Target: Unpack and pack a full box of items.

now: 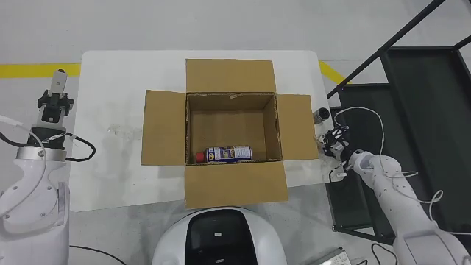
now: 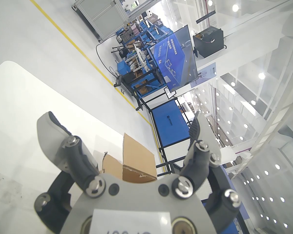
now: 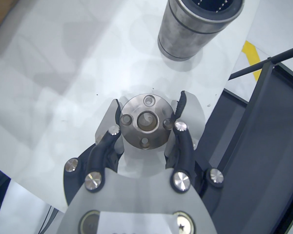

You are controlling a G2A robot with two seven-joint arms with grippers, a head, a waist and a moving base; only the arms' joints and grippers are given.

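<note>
"Box (image 1: 213, 184): what was its condition and location?" asked the inspector.

"All four flaps were folded out. It stood on the table (image 1: 118, 81) between the two pincers, close to the right pincer (image 3: 147, 108) on that pincer's left, and well apart from the left pincer (image 2: 124, 120) on that pincer's right."

"Contents?"

"One spray can (image 1: 228, 152) lay on its side against the wall nearest the robot. No other item showed on the box floor."

"State of the pincers?"

"The right pincer held a flanged disc (image 3: 144, 121), with one finger closed against each side of the rim. It was at the table's edge, outside the box. Whether the disc rested on the surface could not be determined. A steel cylinder (image 3: 200, 18) stood upright just beyond the fingertips, apart from them. The left pincer was spread wide, held nothing, and was at the table's opposite edge."

"Progress?"

"By my assessment, unpacking was complete. The cylinder was out, the disc had just been grasped for packing, and the can was already packed. Repacking had started."
</note>
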